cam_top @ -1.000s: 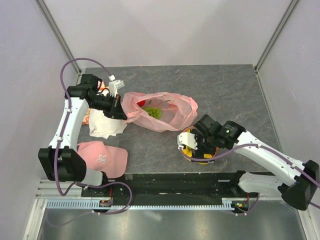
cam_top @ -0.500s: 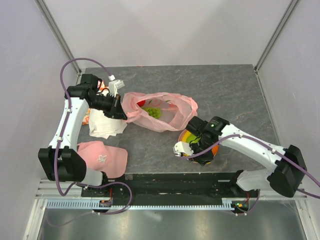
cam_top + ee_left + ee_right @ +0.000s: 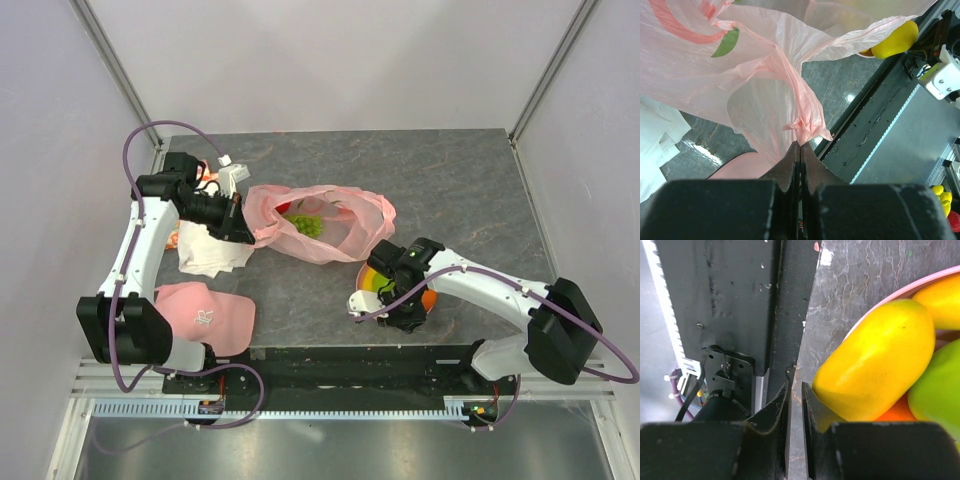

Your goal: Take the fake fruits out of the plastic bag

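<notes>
The translucent pink plastic bag [image 3: 345, 225] lies open on the table with a green fruit [image 3: 305, 225] and a red one [image 3: 283, 208] inside. My left gripper [image 3: 243, 222] is shut on a bunched edge of the bag [image 3: 802, 125] and holds it up. A yellow mango [image 3: 875, 357], a green apple [image 3: 940, 390] and an orange [image 3: 895, 412] lie on the pink plate [image 3: 900, 292]. My right gripper [image 3: 795, 387] hangs beside the plate [image 3: 368, 272] at the table's near edge. Its jaws stand almost together, with only a thin slit and nothing between them.
A white cloth [image 3: 210, 250] lies under the left arm. A pink cap with a logo [image 3: 205, 315] sits at the near left corner. The black rail [image 3: 330, 355] runs along the table's near edge, close to the right gripper [image 3: 400, 318].
My right gripper has closed from wide open and swung off the plate toward the near edge, leaving the fruit there. The left gripper has kept its hold on the bag.
</notes>
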`<state>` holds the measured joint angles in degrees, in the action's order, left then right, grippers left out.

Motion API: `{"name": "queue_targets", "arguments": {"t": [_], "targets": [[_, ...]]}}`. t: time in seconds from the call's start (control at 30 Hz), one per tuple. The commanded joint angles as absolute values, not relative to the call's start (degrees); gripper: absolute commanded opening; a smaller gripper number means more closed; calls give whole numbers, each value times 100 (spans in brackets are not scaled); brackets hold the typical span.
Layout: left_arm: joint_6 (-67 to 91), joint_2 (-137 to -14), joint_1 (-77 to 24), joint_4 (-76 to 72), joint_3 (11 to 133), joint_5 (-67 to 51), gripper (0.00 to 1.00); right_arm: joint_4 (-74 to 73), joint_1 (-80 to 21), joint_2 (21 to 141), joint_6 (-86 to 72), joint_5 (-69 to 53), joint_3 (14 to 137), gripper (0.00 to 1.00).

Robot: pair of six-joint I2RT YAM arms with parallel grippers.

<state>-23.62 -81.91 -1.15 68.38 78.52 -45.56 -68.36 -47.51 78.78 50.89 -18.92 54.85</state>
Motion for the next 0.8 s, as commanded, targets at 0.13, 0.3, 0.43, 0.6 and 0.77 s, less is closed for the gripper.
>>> {"name": "queue_targets", "arguments": {"t": [0.13, 0.3, 0.43, 0.6, 0.77], "targets": [[-2215, -8033, -141, 6671, 7919, -4649, 2, -6390, -4746, 8016, 5080, -1661, 5388, 20], [-2224, -8042, -141, 6671, 7910, -4658, 2, -6416, -4746, 7998, 5036, -1688, 5370, 20], [-2215, -8033, -149, 6671, 7893, -4658, 2, -6451, -4746, 7954, 5036, -1688, 5361, 20], [-2224, -8016, -141, 6662, 7866, -4658, 2, -6407, -4746, 8024, 4993, -1714, 5309, 22], [-2206, -7989, -141, 6688, 7884, -4650, 2, -6756, -4737, 8042, 5018, -1618, 5422, 23]]}}
